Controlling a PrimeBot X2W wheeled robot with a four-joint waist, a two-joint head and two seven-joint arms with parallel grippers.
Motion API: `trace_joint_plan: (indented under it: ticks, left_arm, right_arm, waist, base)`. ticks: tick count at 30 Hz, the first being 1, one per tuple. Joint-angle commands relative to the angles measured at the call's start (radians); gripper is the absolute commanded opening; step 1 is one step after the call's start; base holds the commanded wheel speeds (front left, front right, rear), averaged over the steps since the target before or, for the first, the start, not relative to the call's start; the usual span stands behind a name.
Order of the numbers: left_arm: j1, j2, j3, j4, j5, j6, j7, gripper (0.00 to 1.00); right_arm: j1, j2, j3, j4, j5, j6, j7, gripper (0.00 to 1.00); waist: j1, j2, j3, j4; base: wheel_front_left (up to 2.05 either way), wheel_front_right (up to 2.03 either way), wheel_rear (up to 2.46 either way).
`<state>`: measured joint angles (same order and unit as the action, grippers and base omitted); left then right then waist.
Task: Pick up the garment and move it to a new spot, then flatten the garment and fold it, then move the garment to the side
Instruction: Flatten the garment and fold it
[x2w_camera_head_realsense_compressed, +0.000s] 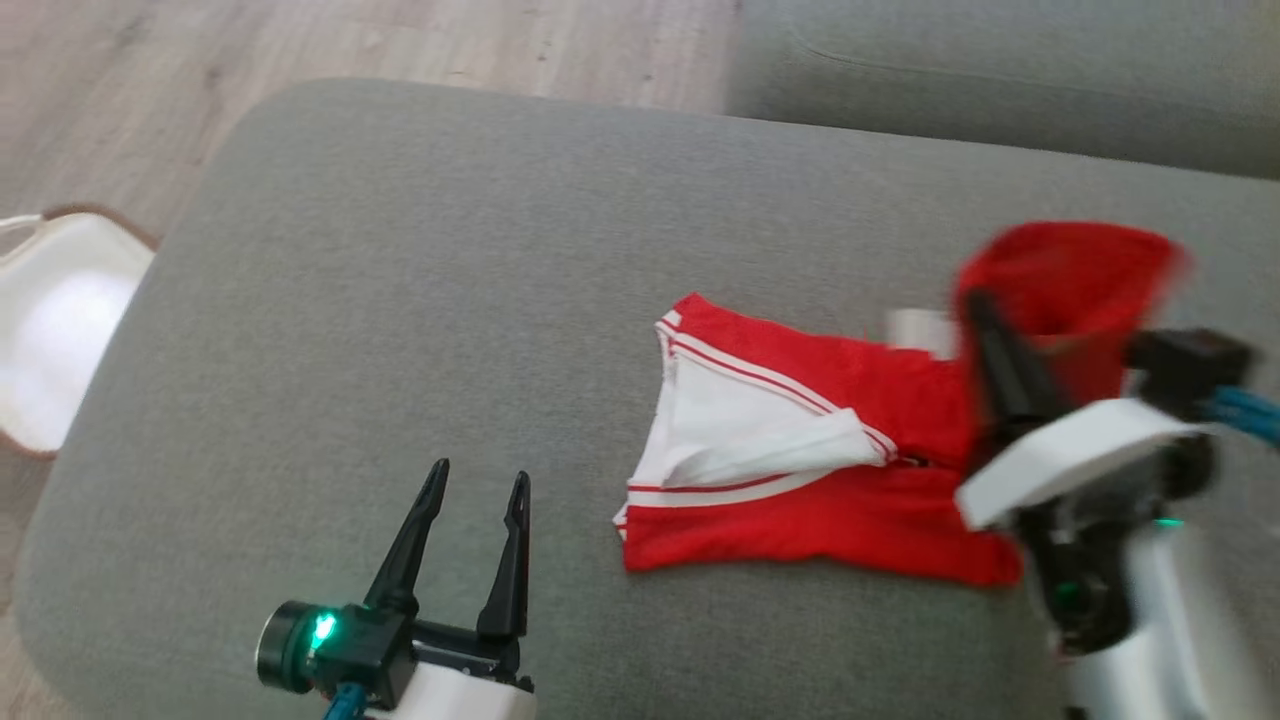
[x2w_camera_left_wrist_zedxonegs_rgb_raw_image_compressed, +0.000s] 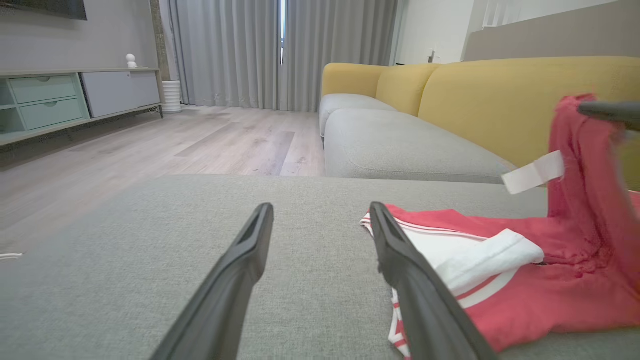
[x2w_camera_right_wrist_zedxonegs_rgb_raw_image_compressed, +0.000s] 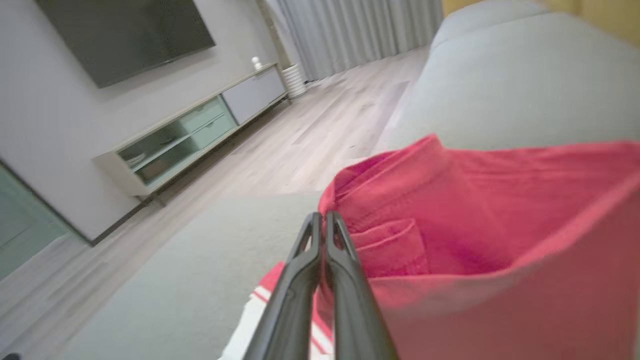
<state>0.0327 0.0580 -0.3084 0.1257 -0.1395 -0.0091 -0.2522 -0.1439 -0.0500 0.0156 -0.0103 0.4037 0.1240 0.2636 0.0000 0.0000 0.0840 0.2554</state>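
Red garment (x2w_camera_head_realsense_compressed: 800, 480) with white panels and thin stripes, spread on the grey sofa cushion (x2w_camera_head_realsense_compressed: 400, 300), toward 3 o'clock in the head view. Most of it flat on the cushion, with a white flap folded across the middle. One end lifted clear of the cushion into a loose red fold at about 2 o'clock, blurred. White tag (x2w_camera_head_realsense_compressed: 915, 330) sticking out just beside that raised fold, toward 9 o'clock of it.

Right hand (x2w_camera_head_realsense_compressed: 978, 300) at 3 o'clock in the head view, clenched on the raised end of the garment. Seen from the right wrist, fingers pressed together, red cloth bunched against them and spreading toward 3 o'clock, a small patch pocket close by the tips.

Left hand (x2w_camera_head_realsense_compressed: 480, 472) at 7 o'clock in the head view, released, fingers spread and holding nothing, apart from the garment, over bare cushion. Seen from the left wrist, near edge of the garment just past the finger on the 3 o'clock side, lifted cloth hanging from a dark finger at 2 o'clock.

Pale wooden floor (x2w_camera_head_realsense_compressed: 300, 40) at 11 o'clock beyond the cushion. White rounded object with a brown rim (x2w_camera_head_realsense_compressed: 60, 330) at 9 o'clock, on the floor. Further back in the left wrist view: yellow sofa back (x2w_camera_left_wrist_zedxonegs_rgb_raw_image_compressed: 500, 100) at 2 o'clock, grey curtains (x2w_camera_left_wrist_zedxonegs_rgb_raw_image_compressed: 240, 50) at 12 o'clock, low cabinet (x2w_camera_left_wrist_zedxonegs_rgb_raw_image_compressed: 75, 95) at 10 o'clock.
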Motion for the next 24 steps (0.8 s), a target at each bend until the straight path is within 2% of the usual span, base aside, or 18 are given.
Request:
trace_joint_plan:
  ticks: [1, 8, 15, 16, 17, 20, 24]
  left_arm:
    - [-0.011, -0.006, 0.024, -0.024, 0.003, 0.000, -0.010, 1.00]
    - [-0.015, -0.007, 0.007, -0.014, -0.006, -0.001, -0.010, 1.00]
    - [-0.020, -0.007, -0.001, -0.015, -0.020, 0.003, -0.010, 1.00]
    - [-0.021, -0.008, -0.004, -0.015, -0.022, 0.004, -0.010, 1.00]
    - [-0.022, -0.008, -0.006, -0.015, -0.025, 0.006, -0.010, 1.00]
    - [-0.019, -0.008, -0.005, -0.024, -0.029, 0.013, -0.010, 1.00]
    - [-0.005, -0.008, 0.014, -0.036, -0.027, 0.023, -0.010, 1.00]
  right_arm:
    - [-0.056, -0.001, 0.081, -0.023, 0.027, 0.007, -0.009, 0.00]
    - [-0.089, 0.000, 0.339, 0.057, 0.088, 0.007, -0.015, 0.00]
    - [-0.098, 0.000, 0.461, 0.155, 0.111, 0.007, -0.036, 0.00]
    - [-0.099, 0.000, 0.474, 0.171, 0.116, 0.007, -0.047, 0.67]
    - [-0.099, 0.000, 0.484, 0.180, 0.128, 0.007, -0.063, 1.00]
    - [-0.096, 0.000, 0.493, 0.176, 0.169, 0.007, -0.131, 1.00]
    - [-0.083, 0.000, 0.412, 0.148, 0.157, 0.007, -0.252, 1.00]
  waist:
    - [0.0000, 0.0000, -0.006, 0.026]
    - [0.0000, 0.0000, -0.002, 0.085]
    - [0.0000, 0.0000, 0.009, 0.115]
    - [0.0000, 0.0000, 0.009, 0.117]
    - [0.0000, 0.0000, 0.008, 0.120]
    - [0.0000, 0.0000, 0.001, 0.118]
    - [0.0000, 0.0000, -0.015, 0.084]
  base:
    - [0.00, 0.00, 0.00]
    - [0.00, 0.00, 0.00]
    - [0.00, 0.00, 0.00]
    - [0.00, 0.00, 0.00]
    - [0.00, 0.00, 0.00]
    - [0.00, 0.00, 0.00]
    - [0.00, 0.00, 0.00]
